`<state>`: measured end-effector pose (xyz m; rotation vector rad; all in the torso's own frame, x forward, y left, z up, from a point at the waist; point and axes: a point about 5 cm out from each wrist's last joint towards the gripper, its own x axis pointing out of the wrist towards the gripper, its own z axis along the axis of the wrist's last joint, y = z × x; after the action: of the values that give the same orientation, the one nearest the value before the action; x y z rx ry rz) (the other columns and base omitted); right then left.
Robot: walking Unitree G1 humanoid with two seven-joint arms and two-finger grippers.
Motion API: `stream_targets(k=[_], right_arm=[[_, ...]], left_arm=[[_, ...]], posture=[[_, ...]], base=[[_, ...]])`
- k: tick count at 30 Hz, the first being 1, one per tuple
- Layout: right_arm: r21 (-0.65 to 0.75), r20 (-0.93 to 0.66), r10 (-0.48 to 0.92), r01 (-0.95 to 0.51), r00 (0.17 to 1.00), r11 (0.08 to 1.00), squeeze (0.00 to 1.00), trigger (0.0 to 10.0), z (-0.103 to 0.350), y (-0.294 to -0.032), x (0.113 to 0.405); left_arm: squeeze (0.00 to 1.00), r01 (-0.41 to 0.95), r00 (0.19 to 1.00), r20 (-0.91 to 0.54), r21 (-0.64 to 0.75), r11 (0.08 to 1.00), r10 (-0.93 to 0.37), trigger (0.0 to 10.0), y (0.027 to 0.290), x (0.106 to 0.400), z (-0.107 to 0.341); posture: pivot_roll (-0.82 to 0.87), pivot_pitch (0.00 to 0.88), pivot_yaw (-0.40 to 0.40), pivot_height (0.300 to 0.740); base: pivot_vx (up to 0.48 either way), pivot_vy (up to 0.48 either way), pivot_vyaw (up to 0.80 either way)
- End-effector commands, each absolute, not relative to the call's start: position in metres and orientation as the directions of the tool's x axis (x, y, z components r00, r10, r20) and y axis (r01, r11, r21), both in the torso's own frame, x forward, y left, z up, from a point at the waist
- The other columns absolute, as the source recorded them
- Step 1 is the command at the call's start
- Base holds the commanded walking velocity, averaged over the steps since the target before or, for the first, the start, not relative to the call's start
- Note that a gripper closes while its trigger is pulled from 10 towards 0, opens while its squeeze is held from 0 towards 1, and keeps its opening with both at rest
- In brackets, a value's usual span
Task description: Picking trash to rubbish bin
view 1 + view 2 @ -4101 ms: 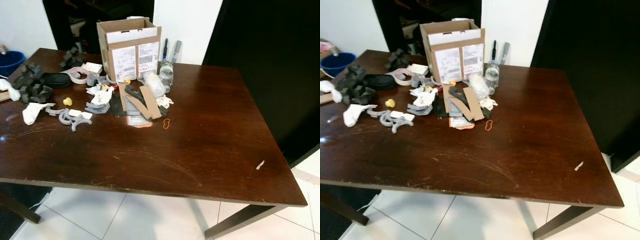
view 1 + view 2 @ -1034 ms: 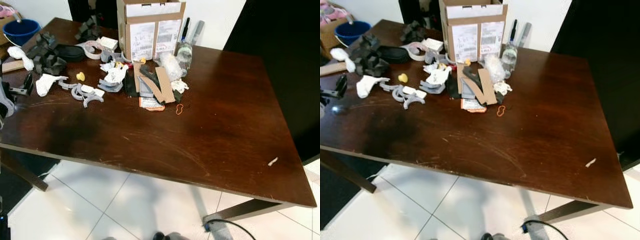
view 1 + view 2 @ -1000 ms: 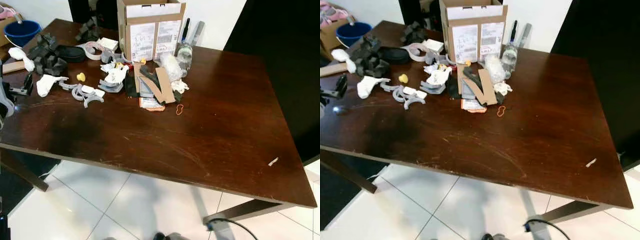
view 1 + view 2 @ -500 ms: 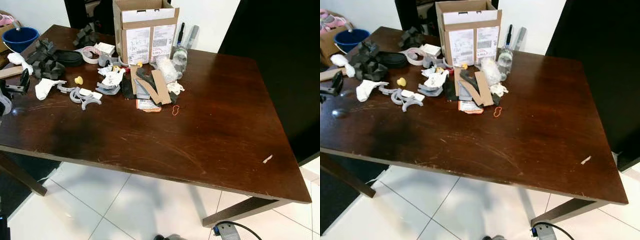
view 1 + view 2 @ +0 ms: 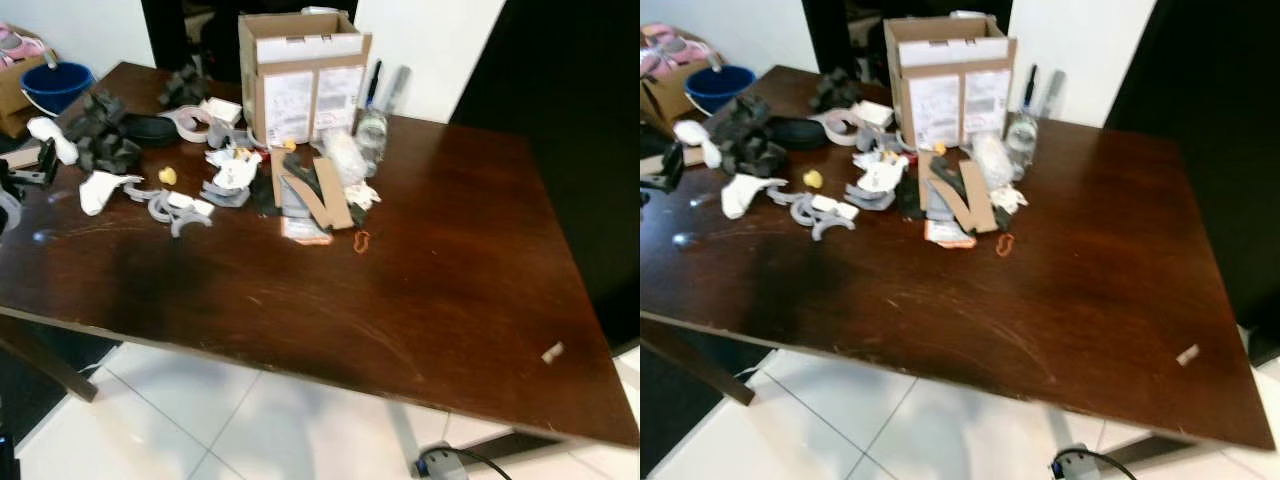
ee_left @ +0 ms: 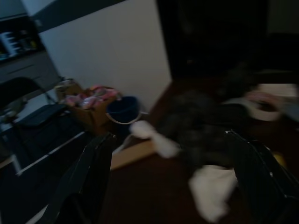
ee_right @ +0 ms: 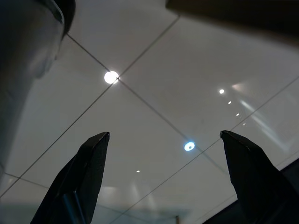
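Left gripper (image 6: 170, 179): its 2 black fingers (image 6: 96, 175) stand wide apart with nothing between them, raised at the left edge of the frame in the eye views (image 5: 35, 168). In the wrist view they face a crumpled white wad of tissue (image 6: 212, 191) lying on the dark brown wooden table (image 5: 430, 270). Judged reason: the spread is a pre-grasp set for that wad, which sits at centre-left of the left eye frame (image 5: 100, 188), near the table's left edge and nearest that arm.

Right gripper (image 7: 166, 175): 2 fingers equally wide, empty, pointing at pale glossy floor tiles (image 7: 154, 107); this arm hangs idle.

Trash location: most lies in the upper-centre of the eye frames, clustered in front of an open brown cardboard box with white labels (image 5: 303, 75). It includes grey curved foam pieces (image 5: 175, 208), a brown cardboard strip (image 5: 333, 193), a clear plastic bottle (image 5: 371, 128) and black foam blocks (image 5: 105, 143). A small pale scrap (image 5: 552, 351) lies alone at lower right, close to the near edge.

A round blue plastic bucket (image 5: 55, 88) stands beyond the table's far-left corner, upper left; whether it serves as the bin cannot be told.

Open room: the right and near halves of the tabletop are bare, giving free reach. The left approach is tight, bounded by the table edge and the black blocks.
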<state>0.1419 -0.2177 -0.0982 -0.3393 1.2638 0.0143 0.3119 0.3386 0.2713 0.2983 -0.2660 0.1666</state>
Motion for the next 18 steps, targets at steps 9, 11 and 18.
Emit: stream_targets(k=[9,11,18], right_arm=[[-0.217,-0.951,-0.154,-0.227,0.268,0.949,0.0,10.0,-0.104,-0.213,0.129],[-0.215,-0.952,-0.152,-0.229,0.265,0.949,0.0,10.0,-0.104,-0.212,0.128],[-0.204,-0.961,-0.143,-0.257,0.238,0.945,0.0,10.0,-0.105,-0.211,0.124]], left_arm=[[0.0,-0.19,0.956,0.269,0.252,0.949,0.12,10.0,0.337,0.311,0.268],[0.0,-0.186,0.957,0.264,0.254,0.949,0.117,10.0,0.336,0.312,0.268],[0.0,-0.034,0.984,0.179,0.262,0.965,-0.014,10.0,0.325,0.315,0.257]], posture=[[0.27,0.116,-0.046,0.74],[0.26,0.117,-0.044,0.74],[0.26,0.117,-0.042,0.74]], base=[[0.247,0.0,0.0],[0.0,0.0,0.0],[0.0,0.0,0.0]])
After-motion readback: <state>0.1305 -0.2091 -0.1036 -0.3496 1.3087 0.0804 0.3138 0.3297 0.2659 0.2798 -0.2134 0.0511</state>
